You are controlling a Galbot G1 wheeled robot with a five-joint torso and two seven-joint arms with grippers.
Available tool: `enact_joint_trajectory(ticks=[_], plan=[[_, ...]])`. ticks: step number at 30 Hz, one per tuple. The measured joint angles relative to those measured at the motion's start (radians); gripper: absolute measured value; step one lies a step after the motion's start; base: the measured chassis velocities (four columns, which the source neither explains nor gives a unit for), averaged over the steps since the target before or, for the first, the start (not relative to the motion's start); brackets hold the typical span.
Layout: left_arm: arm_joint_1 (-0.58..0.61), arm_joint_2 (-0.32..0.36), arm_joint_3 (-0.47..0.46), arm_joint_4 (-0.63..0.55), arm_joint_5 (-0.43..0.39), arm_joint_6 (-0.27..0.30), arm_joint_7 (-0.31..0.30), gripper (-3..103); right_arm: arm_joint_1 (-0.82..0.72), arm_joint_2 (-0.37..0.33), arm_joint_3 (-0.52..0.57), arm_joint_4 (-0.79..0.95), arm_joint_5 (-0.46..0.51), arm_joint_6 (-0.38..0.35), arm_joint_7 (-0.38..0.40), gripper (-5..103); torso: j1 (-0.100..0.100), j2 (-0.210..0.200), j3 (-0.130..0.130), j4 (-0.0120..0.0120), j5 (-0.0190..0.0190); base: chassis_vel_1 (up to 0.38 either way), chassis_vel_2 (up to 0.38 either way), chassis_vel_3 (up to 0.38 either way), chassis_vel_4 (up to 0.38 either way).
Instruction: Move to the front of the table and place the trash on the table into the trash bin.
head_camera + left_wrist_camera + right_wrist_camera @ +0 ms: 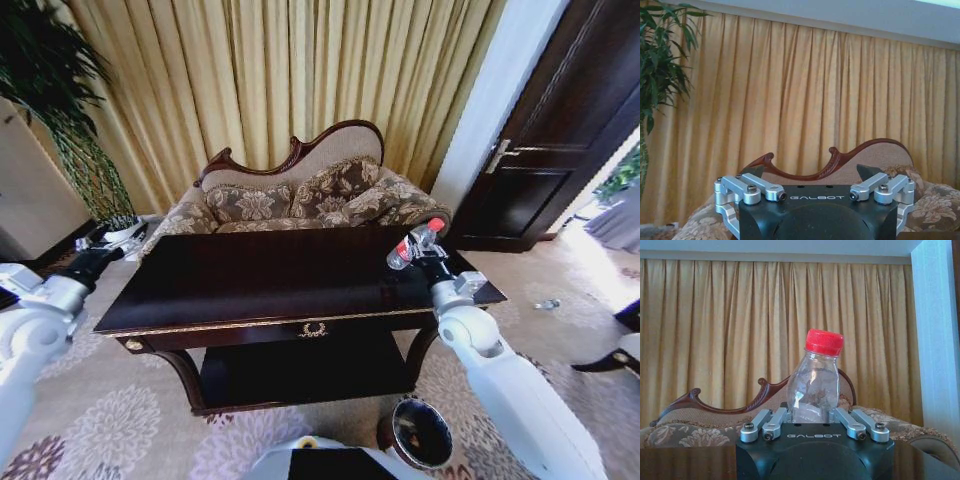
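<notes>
table (250, 285) | glossy dark wood | trash bin (420, 433) on floor

One word on show, and it sits on both grippers.
"GALBOT" reads in pale capitals across the black housing of the left gripper (814, 172), just under its silver finger links; the same "GALBOT" stands on the black body of the right gripper (812, 412), below the clear bottle (814, 385) with the red cap; the bottle itself carries no readable label.

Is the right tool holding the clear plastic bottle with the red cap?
Yes, in the right wrist view the right tool is closed around the middle of the clear plastic bottle with the red cap.
</notes>
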Motion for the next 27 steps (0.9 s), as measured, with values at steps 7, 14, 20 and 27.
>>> enact_joint_trajectory(ticks=[7,14,20,27], plan=[[-0.002,0.022,-0.008,-0.01,-0.029,0.027,-0.03,100,-0.006,0.008,-0.017,0.006,-0.01,0.002,0.007,28,0.0,0.0,0.0,0.0,0.0001,0.068,-0.071,-0.077,0.067],[0.0,0.015,0.012,-0.017,-0.011,0.025,-0.033,100,-0.012,0.012,-0.015,0.008,-0.017,0.013,0.005,28,0.0,0.0,0.0,0.0002,0.0,0.122,-0.123,-0.12,0.124],[0.001,0.014,0.02,-0.02,-0.007,0.024,-0.033,100,-0.014,0.014,-0.014,0.005,-0.027,0.022,0.002,28,0.0,0.0,0.0,0.0001,0.0001,0.13,-0.126,-0.126,0.126],[-0.004,0.01,0.038,-0.02,-0.012,0.024,-0.036,100,-0.014,0.013,-0.026,0.005,-0.03,0.023,0.0,28,0.0,0.0,0.0,0.0,0.0001,0.099,-0.092,-0.093,0.098]])
